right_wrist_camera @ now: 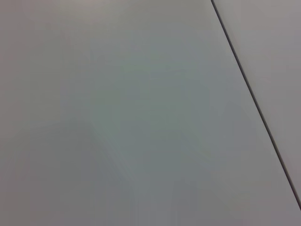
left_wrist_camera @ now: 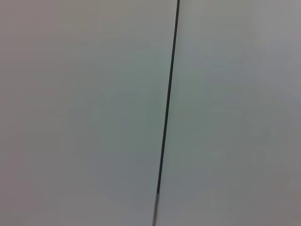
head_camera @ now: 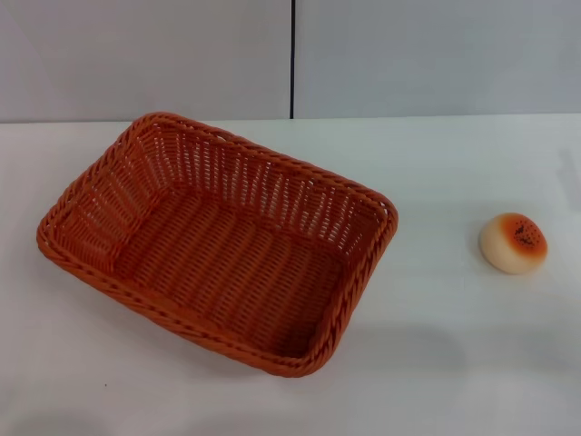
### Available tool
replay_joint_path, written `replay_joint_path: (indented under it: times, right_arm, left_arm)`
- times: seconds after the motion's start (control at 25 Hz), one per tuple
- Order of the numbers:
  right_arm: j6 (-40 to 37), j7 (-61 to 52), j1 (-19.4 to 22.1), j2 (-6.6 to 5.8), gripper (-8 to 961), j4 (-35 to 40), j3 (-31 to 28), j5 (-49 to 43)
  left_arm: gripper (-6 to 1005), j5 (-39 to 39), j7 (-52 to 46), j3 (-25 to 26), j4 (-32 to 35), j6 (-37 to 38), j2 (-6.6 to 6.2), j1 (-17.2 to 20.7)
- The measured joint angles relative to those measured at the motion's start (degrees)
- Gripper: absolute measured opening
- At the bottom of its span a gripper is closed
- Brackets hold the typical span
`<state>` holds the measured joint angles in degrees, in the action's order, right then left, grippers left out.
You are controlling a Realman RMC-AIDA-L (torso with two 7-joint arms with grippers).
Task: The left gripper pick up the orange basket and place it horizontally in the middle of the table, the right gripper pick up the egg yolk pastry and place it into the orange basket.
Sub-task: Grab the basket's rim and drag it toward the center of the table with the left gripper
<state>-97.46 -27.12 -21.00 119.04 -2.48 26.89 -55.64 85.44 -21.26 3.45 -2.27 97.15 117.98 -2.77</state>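
You have neither the left claw nor the right claw in any view, so you cannot tell whether either is spread or pressed together; both wrist cameras show only the grey panelled wall (left_wrist_camera: 94, 113) with its dark seam, which suggests both arms are parked and pointed away from the work. On the white surface (head_camera: 454, 363) the orange basket (head_camera: 218, 241) sits left of centre, empty and upright but turned at an angle, its long side running diagonally rather than square to you. That skew is likely why the task has you lift and reset it horizontally in the middle first. The egg yolk pastry (head_camera: 513, 242) rests well apart from the basket, out on your right side, browned top tilted toward the right, which suits a reach by the right arm once the basket is placed. Nothing looks started yet
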Motion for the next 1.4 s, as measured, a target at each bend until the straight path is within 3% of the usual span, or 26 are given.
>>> replay_joint_path:
  times: [0.08,0.12,0.2,0.44,0.48,0.52,0.56,0.8,0.88,0.92,0.96,1.16,1.28,1.32,1.4]
  right_arm:
    - [0.5,0.0,0.0,-0.01,642,0.0,0.0,0.0]
    - [1.0,0.0,0.0,0.0,642,0.0,0.1,0.0]
    - [2.3,0.3,0.0,0.03,642,0.0,0.1,0.0]
    - [3.7,0.4,-0.3,0.01,642,0.1,0.1,0.0]
    - [3.7,0.4,-0.3,0.0,642,0.2,0.0,0.0]
    - [3.8,0.4,-0.3,0.01,642,0.2,0.0,0.0]
    - [3.8,0.4,-0.3,0.01,641,0.2,0.0,0.0]
    - [4.4,0.5,-0.3,0.06,641,0.2,-0.2,0.0]
    - [4.4,0.5,-0.3,0.06,641,0.2,-0.3,0.0]
    - [4.4,0.5,-0.3,0.06,641,0.2,-0.4,0.1]
    - [4.4,0.5,-0.3,0.06,641,0.2,-0.4,0.1]
    - [4.5,0.5,-0.3,0.12,641,0.2,-0.5,0.3]
    - [4.5,0.6,-0.2,0.14,641,0.0,-0.5,0.3]
    - [4.5,0.6,0.0,0.14,641,-0.1,-0.5,0.4]
    - [4.5,0.6,0.1,0.14,641,-0.1,-0.5,0.4]
  left_arm:
    - [722,0.1,-7.8,-1.8,5.2,-1.5,-0.01,-1.4]
    - [759,0.1,-17.1,-4.9,12.1,-3.2,-0.03,-3.1]
    - [832,0.1,-21.1,-6.6,15.1,-3.9,-0.07,-3.7]
    - [826,3.4,-51.4,-21.4,39.0,-8.2,-0.25,-6.2]
    - [826,4.9,-56.5,-23.2,43.4,-8.4,-0.29,-6.5]
    - [826,8.1,-64.7,-26.3,51.9,-8.1,-0.36,-7.4]
    - [826,8.1,-64.7,-26.3,51.9,-8.1,-0.36,-7.4]
    - [825,18.3,-84.2,-32.7,72.9,-2.4,-0.71,-10.9]
    - [824,23.6,-89.7,-35.2,78.7,-0.9,-0.94,-12.6]
    - [824,30.6,-94.7,-38.7,84.5,0.6,-0.87,-14.8]
    - [823,30.6,-94.7,-38.7,84.5,0.6,-0.87,-14.8]
    - [820,45.3,-103.2,-48.3,94.3,1.5,0.13,-19.8]
    - [819,49.9,-107.5,-54.1,97.5,-1.0,0.38,-21.5]
    - [818,53.9,-109.9,-58.7,99.5,-3.6,0.44,-22.0]
    - [817,56.5,-110.8,-61.4,100.2,-4.8,0.45,-22.1]
